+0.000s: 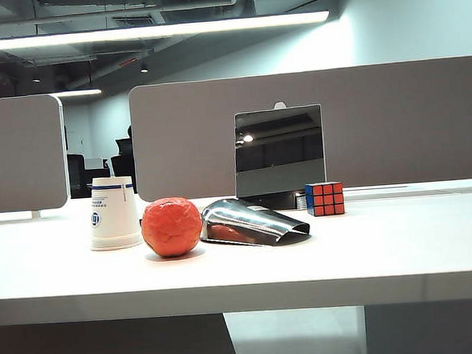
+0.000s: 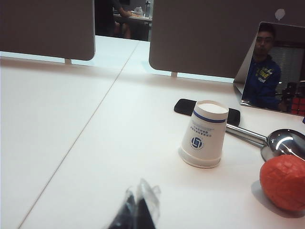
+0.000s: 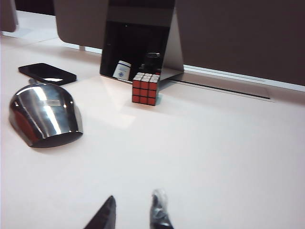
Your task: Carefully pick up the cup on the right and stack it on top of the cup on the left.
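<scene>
A white paper cup [image 1: 113, 214] with a blue band and logo stands upside down on the left of the table; it also shows in the left wrist view as the cup [image 2: 204, 134]. I see only this one cup shape and cannot tell if another is nested in it; no separate cup on the right is in view. My left gripper [image 2: 137, 192] is low over the table, short of the cup and apart from it, fingertips together with nothing between them. My right gripper [image 3: 136, 195] is nearly shut and still closing over bare table, empty. Neither arm shows in the exterior view.
An orange ball [image 1: 171, 226] lies right beside the cup, then a shiny metal scoop [image 1: 251, 223], a Rubik's cube [image 1: 325, 198] and a propped mirror [image 1: 279, 150]. A black phone [image 2: 183, 106] lies behind the cup. Grey partitions [image 1: 394, 121] close off the far edge.
</scene>
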Motion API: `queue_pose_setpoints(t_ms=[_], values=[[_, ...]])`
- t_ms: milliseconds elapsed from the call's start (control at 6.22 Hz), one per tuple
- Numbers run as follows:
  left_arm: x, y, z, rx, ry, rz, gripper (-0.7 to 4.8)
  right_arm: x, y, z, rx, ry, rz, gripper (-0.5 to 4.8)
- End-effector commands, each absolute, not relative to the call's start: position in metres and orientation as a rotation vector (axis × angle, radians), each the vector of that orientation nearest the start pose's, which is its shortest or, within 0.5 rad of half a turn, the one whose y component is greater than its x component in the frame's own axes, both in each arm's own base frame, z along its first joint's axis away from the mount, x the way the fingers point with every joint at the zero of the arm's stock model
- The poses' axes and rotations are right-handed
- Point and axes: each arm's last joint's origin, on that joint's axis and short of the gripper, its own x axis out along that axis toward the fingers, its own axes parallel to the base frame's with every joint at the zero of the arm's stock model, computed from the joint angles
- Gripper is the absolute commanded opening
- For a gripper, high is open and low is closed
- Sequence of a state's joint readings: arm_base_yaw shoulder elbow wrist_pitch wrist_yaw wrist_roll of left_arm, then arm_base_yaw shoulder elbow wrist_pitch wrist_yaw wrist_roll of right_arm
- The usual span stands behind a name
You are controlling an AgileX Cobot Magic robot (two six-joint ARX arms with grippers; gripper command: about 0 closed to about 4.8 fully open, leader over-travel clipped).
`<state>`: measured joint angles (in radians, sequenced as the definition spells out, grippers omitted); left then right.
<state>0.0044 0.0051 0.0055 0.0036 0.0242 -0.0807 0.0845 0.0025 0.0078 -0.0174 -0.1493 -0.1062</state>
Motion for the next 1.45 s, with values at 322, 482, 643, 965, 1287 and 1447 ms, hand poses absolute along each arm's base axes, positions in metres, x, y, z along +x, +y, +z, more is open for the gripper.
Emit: queue_pose_setpoints(t_ms=[322,482,643,965,1287,1447], values=[[0.0973,-0.0018,0.1714,-0.031,-0.062,-0.072,-0.05,0.0969,0.0084,0.1677,-0.105,-0.026,0.088,-0.05],[0.0973,-0.0018,0.1714,-0.03,-0.062,-0.072,-0.05,0.097,0.0064,0.1677,-0.104,-0.022,0.019,-0.05],[0.0972,-0.0032,0.172,0.06,-0.072,-0.119,-0.05,0.0969,0.0056,0.1696,-0.102,-0.039,-0.006,-0.05],[0.0968,-0.0035,0.1755,0.049,-0.108,-0.128,-0.05,0.0967,0.0047,0.173,-0.097,-0.073,-0.041,-0.05],[0.097,-0.0007,0.1763,-0.043,-0.113,-0.037,-0.05,0.0966,0.0047,0.1742,-0.096,-0.085,-0.042,-0.05],[0.097,0.0005,0.1763,-0.045,-0.114,0.004,-0.05,0.0965,0.0047,0.175,-0.095,-0.094,-0.042,-0.05]])
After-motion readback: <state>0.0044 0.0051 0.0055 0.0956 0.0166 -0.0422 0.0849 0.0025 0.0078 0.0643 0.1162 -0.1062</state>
